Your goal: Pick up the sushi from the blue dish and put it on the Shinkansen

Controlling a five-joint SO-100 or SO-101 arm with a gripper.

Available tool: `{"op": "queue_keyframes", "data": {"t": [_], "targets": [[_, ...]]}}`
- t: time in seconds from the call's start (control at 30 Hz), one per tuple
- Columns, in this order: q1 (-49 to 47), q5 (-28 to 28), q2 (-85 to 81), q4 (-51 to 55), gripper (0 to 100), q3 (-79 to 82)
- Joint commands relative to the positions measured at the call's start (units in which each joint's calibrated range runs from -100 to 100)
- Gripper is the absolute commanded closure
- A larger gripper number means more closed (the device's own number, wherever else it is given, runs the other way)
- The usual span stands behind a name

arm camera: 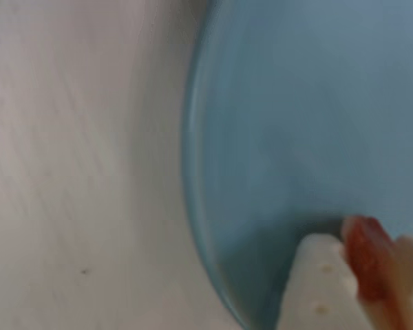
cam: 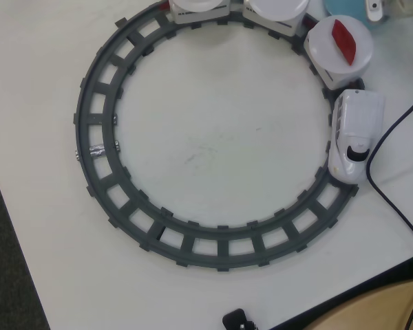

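Observation:
The blue dish (arm camera: 296, 103) fills the right of the blurred wrist view; its edge shows at the top right of the overhead view (cam: 339, 8). My gripper (arm camera: 361, 275) hangs low over the dish, with a white finger (arm camera: 316, 289) pressed against a small reddish and pale piece, the sushi (arm camera: 366, 261), held between the jaws. In the overhead view only a bit of the gripper (cam: 377, 8) shows at the top edge. The white Shinkansen (cam: 354, 134) stands on the right of the grey ring track (cam: 96, 137). Its first carriage plate (cam: 323, 45) carries a red pointed piece (cam: 344, 41).
Two more carriage plates (cam: 275, 8) sit along the top of the track. A black cable (cam: 392, 130) runs down the right side, close to the train's nose. The table's edge runs across the bottom right, with a small black object (cam: 237, 320) near it.

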Motion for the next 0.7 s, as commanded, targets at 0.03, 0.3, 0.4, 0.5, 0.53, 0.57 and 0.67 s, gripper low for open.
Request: {"op": "queue_keyframes", "data": {"t": [0.03, 0.3, 0.4, 0.5, 0.53, 0.57, 0.67], "targets": [[-3.03, 0.15, -4.21, -5.32, 84, 1.93], [-4.52, 1.78, -4.80, -6.09, 75, -0.22], [-4.08, 2.83, -7.22, -3.87, 74, -1.21], [-3.82, 4.35, -9.64, -2.50, 74, -1.66], [-3.82, 5.03, -10.06, -2.41, 74, -1.57], [-3.82, 6.08, -10.48, -1.98, 74, -1.48], [-3.73, 9.12, -12.48, 1.01, 74, -1.75]]}}
